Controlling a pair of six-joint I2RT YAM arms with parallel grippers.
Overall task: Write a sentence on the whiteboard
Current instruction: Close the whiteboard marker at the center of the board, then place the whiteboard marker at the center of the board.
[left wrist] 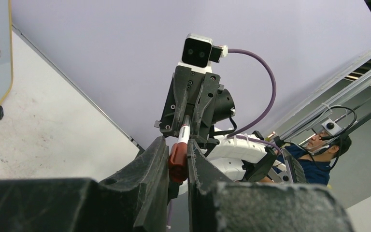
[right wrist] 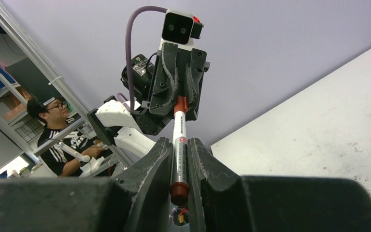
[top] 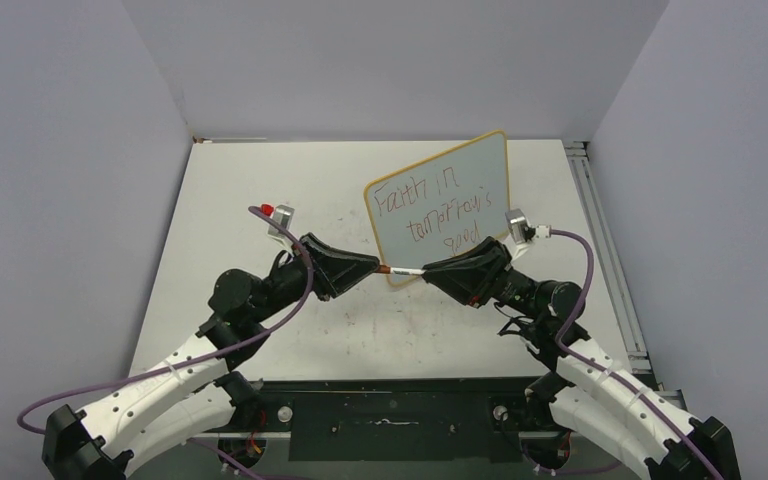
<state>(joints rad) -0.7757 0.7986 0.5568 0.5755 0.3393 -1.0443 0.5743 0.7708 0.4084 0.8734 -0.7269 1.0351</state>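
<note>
2 grippers share 1 marker (top: 403, 270): left gripper (top: 372, 266) pinching its red cap (left wrist: 178, 157), right gripper (top: 430, 271) clamping its body. At 1 o'clock stands the whiteboard (top: 485, 165), its sentence (top: 430, 215) apparently complete; capping likely needs a straight push.

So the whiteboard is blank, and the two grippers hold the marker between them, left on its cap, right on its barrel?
Not blank: in the top external view the whiteboard carries the sentence in three reddish lines. The rest stands: the left gripper is on the marker at its red cap, the right gripper on its barrel.
</note>
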